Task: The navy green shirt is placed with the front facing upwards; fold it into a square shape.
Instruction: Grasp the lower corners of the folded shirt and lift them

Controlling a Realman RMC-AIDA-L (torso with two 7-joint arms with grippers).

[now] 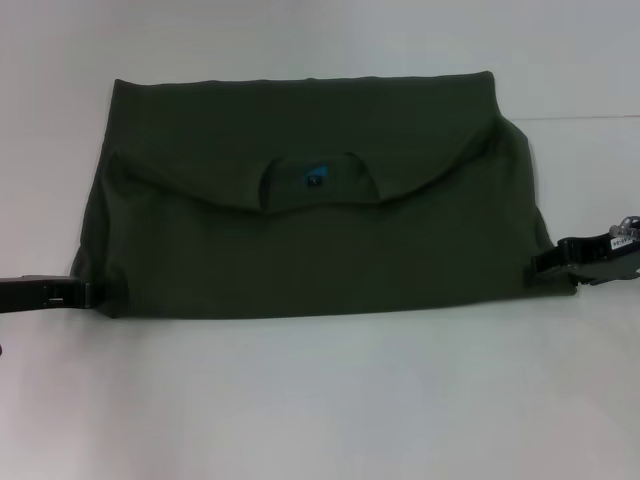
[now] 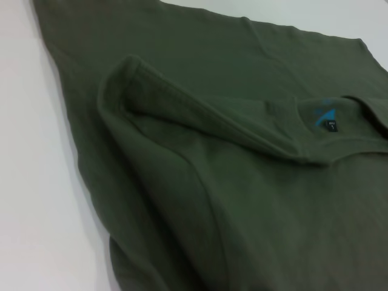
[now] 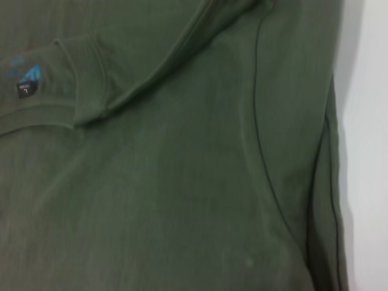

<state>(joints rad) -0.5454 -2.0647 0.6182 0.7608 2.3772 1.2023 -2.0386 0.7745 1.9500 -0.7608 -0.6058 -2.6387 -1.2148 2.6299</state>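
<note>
Worktop [image 1: 320,400], white and plain, carries everything here, and its widest bare stretch runs along the near edge. The navy green shirt [image 1: 310,250] lies across its middle and reaches toward the far edge, already doubled over into a wide, low rectangle whose long sides run parallel to the near edge. Its upper part is folded over toward the far side, so the collar [image 1: 318,180] sits at the centre of the bundle as a curved flap, with smooth cloth above and below it. No chest lettering shows on any exposed face. In the left wrist view the fold [image 2: 200,115] stands up as a thick rolled ridge running toward the collar, and the cloth beside it lies in soft layers. In the right wrist view a seam [image 3: 260,133] runs down the fabric near the shirt's edge, with white worktop just past it.

The right gripper [image 1: 590,258] sits at the shirt's right near corner, touching the cloth; whether its jaws are apart or clamped on the fabric I cannot tell. The left gripper [image 1: 60,292] rests at the left near corner, right against the shirt's edge, and its jaws are likewise hidden.

Inside the collar a small dark neck label [image 1: 314,181] shows, with a blue mark [image 2: 324,113] above it.
</note>
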